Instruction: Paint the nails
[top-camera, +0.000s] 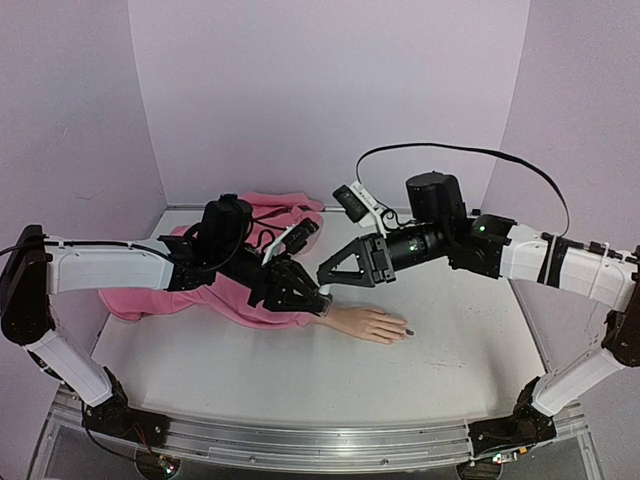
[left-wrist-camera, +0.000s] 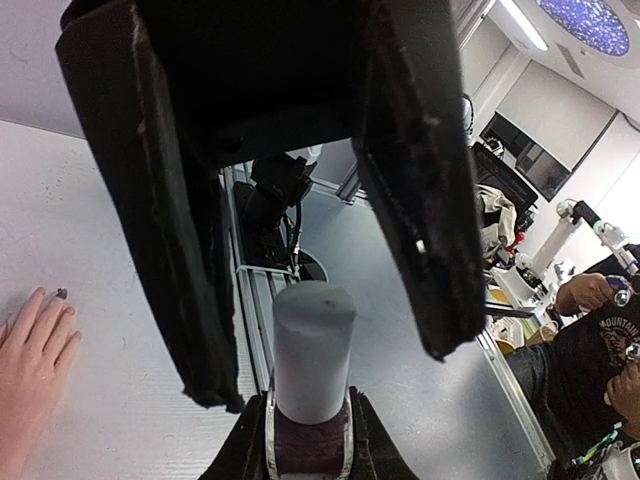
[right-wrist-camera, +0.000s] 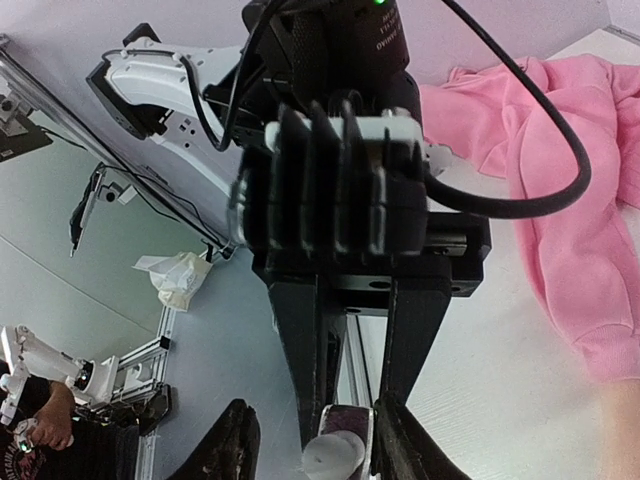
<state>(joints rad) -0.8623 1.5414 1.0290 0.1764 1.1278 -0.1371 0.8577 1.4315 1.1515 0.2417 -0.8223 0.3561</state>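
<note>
The mannequin hand (top-camera: 372, 323) lies palm down on the table, its pink sleeve (top-camera: 225, 298) trailing to the left. One fingertip nail (top-camera: 408, 333) is dark; it also shows in the left wrist view (left-wrist-camera: 61, 294). The other nails look skin-toned. My left gripper (top-camera: 316, 297) is shut on the dark polish bottle (left-wrist-camera: 310, 447), whose white cap (left-wrist-camera: 313, 340) points at the right gripper. My right gripper (top-camera: 330, 272) is open, and its black fingers (left-wrist-camera: 160, 220) straddle the cap without touching it. In the right wrist view the cap (right-wrist-camera: 335, 456) sits between my right gripper's (right-wrist-camera: 312, 408) fingers.
The pink garment (right-wrist-camera: 560, 200) is heaped at the back left of the table. A small black device (top-camera: 349, 203) with a white mount is the camera on my right gripper. Purple walls (top-camera: 330, 90) close in three sides. A metal rail (top-camera: 300, 445) runs along the near edge.
</note>
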